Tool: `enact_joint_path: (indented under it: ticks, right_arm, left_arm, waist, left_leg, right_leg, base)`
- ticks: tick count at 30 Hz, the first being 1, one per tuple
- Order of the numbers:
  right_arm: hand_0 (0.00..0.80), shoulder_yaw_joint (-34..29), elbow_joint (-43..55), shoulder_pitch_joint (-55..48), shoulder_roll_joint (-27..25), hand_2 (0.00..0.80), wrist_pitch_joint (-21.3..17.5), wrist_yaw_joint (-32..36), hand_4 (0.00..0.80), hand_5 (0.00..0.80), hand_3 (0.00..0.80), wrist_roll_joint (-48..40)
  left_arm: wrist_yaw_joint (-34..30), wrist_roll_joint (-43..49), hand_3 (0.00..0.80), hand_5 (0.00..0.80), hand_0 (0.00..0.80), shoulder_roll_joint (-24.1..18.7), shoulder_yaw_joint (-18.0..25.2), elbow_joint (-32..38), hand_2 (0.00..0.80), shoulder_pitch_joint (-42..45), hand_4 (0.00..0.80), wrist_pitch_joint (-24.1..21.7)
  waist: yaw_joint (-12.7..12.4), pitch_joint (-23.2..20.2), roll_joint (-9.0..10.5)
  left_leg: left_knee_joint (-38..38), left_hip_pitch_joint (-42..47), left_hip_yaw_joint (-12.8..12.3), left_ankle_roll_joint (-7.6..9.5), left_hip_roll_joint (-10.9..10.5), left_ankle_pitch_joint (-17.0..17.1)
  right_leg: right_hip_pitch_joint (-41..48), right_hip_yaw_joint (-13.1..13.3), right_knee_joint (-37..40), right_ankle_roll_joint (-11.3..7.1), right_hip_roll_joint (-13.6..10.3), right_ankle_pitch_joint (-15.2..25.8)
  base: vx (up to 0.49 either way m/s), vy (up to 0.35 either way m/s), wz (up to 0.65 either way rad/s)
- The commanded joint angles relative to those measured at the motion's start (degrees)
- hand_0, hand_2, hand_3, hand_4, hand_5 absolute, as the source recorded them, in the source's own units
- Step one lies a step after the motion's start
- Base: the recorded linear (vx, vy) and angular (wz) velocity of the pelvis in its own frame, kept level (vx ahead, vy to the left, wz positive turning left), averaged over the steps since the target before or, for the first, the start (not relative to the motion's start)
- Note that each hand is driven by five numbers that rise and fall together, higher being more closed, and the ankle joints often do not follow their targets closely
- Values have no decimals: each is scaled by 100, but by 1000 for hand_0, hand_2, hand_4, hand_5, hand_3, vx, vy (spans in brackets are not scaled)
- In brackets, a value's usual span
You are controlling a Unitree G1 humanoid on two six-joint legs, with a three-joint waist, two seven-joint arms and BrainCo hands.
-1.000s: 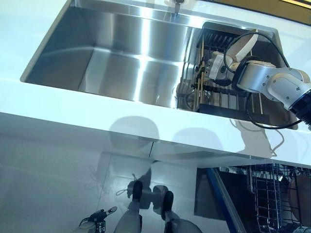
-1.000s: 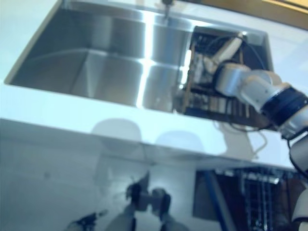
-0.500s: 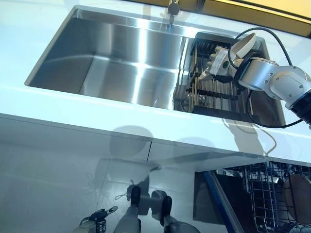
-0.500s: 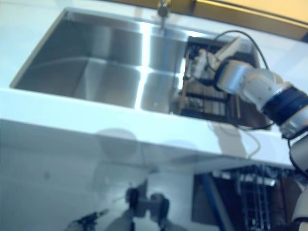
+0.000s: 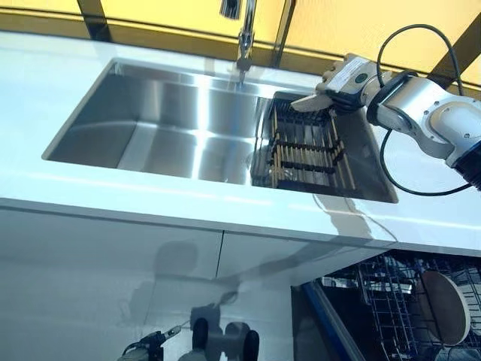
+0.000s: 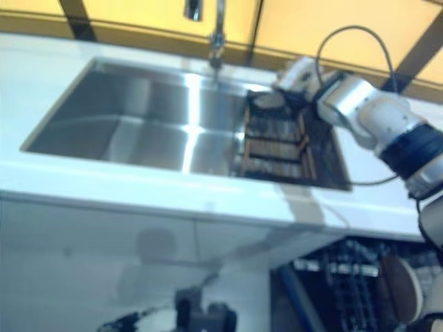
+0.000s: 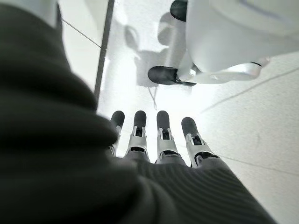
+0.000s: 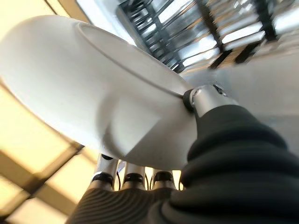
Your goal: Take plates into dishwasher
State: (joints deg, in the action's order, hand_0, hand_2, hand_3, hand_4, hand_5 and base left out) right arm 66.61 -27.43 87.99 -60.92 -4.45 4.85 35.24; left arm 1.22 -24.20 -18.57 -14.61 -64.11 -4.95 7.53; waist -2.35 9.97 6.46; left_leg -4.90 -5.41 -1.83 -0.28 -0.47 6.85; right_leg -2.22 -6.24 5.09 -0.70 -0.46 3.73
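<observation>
Now, down at six o'clock the left hand (image 7: pixel 159 140) hangs with fingers straight. At four o'clock the open dishwasher's wire rack (image 5: pixel 391 289) shows. Up at one o'clock the right hand (image 5: pixel 347 81) pinches a round white plate (image 8: pixel 88 88) above the sink's dark slatted drying rack (image 5: pixel 304 147).

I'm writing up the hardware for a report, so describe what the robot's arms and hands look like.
The right arm is silver-grey with rounded segments, and a black cable arcs beside it. Each robot hand has a dark ribbed cover over its palm and thumb base, with silver, dark-tipped fingers: the right robot hand, the left robot hand.
</observation>
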Motion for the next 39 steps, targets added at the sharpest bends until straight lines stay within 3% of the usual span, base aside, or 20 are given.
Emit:
enact_joint_path:
  ticks: [1,11,23,33,39]
  right_arm:
    - [800,-311,-526,480,-338,800,647,-367,800,800,800,-418]
    - [800,-836,-884,174,-818,800,1250,-664,800,800,800,-1788]
    - [800,-1744,-1545,-849,-1770,800,1189,-714,800,800,800,-2710]
    - [800,-3271,-1618,-2400,-2237,800,1055,-548,800,800,800,-3583]
    - [800,-4056,-1732,-3209,-2355,800,1033,-369,800,800,800,-3560]
  left_arm:
    - [-20,271,0,0,0,-10,-91,-339,0,32,0,-5]
    - [-212,541,0,0,0,-69,-129,-375,0,219,0,-15]
    - [-421,815,0,0,0,-224,-131,-437,0,329,0,-55]
    - [-419,1245,0,0,0,-305,-104,-559,0,308,0,45]
    - [-404,1360,0,0,0,-317,-106,-586,0,250,0,122]
  waist:
    - [-32,-303,177]
    - [75,-551,128]
    - [328,-547,63]
    - [658,-508,-3]
    - [858,-420,-104]
  left_leg:
    - [-10,563,-33,329,-437,-990]
    - [-10,722,-108,383,-447,-1058]
    - [-10,884,-345,420,-392,-1146]
    - [-10,1020,-670,464,-331,-1190]
    - [-10,1046,-925,477,-294,-1195]
  right_leg:
    - [150,60,-9,-309,128,-241]
    - [210,349,-9,-359,169,-181]
    - [263,595,-9,-401,231,-118]
    - [258,893,-9,-421,297,-33]
    - [187,1091,-9,-429,319,8]
  base:
    - [50,29,-13]
    - [61,14,-13]
    - [36,-31,-11]
    - [43,-53,-21]
    - [15,-50,-26]
